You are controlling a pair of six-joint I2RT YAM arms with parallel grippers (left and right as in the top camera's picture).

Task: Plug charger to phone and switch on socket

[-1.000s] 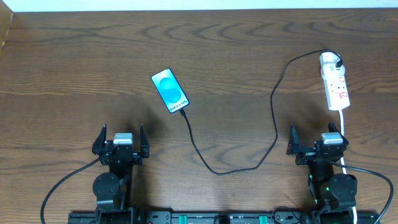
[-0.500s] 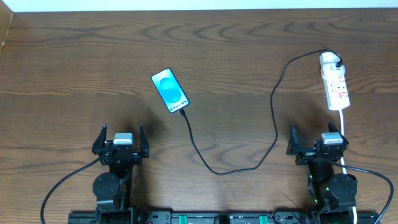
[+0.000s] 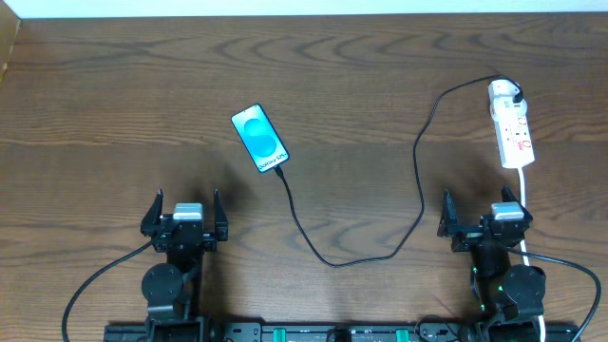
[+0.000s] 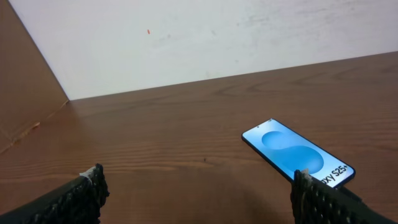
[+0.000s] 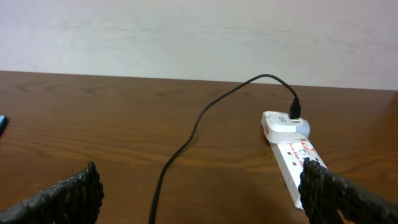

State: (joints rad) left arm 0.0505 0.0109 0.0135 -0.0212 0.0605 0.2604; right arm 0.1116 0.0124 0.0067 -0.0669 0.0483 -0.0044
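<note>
The phone (image 3: pixel 259 139) lies face up left of centre, its blue screen lit; it also shows in the left wrist view (image 4: pixel 297 152). The thin black charger cable (image 3: pixel 356 256) runs from the phone's near end in a loop to a black plug seated in the far end of the white socket strip (image 3: pixel 511 126) at the right. The right wrist view shows the strip (image 5: pixel 292 149) and the cable (image 5: pixel 186 140). My left gripper (image 3: pixel 186 214) is open and empty near the front edge. My right gripper (image 3: pixel 484 214) is open and empty, just short of the strip.
The strip's thicker white cord (image 3: pixel 525 204) runs from its near end past my right arm toward the front edge. A white wall (image 4: pixel 199 37) borders the table's far side. A brown side panel (image 4: pixel 25 87) stands at the far left.
</note>
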